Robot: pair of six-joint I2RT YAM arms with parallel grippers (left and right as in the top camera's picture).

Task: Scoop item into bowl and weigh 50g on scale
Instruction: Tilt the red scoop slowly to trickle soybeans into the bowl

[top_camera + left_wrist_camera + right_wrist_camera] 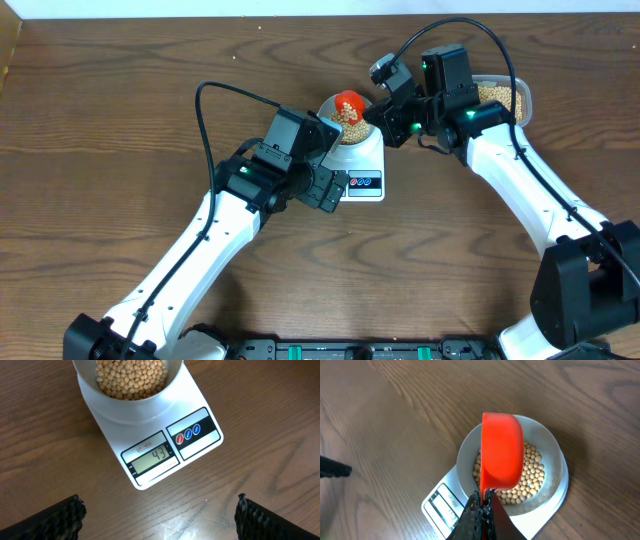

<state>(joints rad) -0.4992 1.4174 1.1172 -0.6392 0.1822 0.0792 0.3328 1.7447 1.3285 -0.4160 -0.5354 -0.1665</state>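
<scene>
The pale bowl stands on the white scale and holds many tan beans. The scale's display reads 43. My right gripper is shut on the handle of a red scoop, which is tipped over the bowl above the beans; the scoop also shows in the overhead view. My left gripper is open and empty, well above the table just to the left of the scale.
A clear plastic tub with more beans stands at the back right, partly hidden behind my right arm. The wooden table stretches to the left. Cables loop above both arms.
</scene>
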